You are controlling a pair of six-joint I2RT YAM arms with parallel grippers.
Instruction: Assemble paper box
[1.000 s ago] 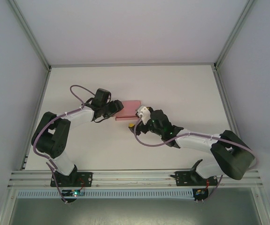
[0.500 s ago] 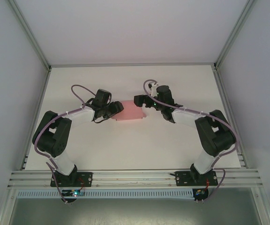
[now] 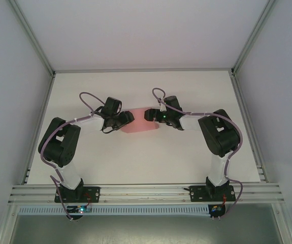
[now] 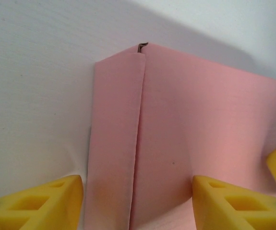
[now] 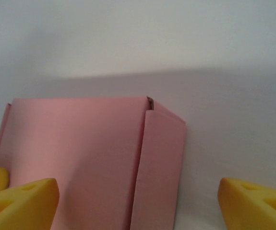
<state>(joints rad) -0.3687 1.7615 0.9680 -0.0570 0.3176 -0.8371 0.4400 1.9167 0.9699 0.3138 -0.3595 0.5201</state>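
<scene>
Swinging in, right gripper (image 3: 149,115) now faces paper box (image 3: 139,125).

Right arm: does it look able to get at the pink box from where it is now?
Probably yes. The right gripper is right at the paper box, jaws open, with the box's near end partly between them. Nothing else is in the way.

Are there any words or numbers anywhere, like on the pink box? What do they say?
No text can be read anywhere.
The paper box is plain pink card, with no print on the faces that show.
The little board with lights below the left arm's base is too small to read.
</scene>
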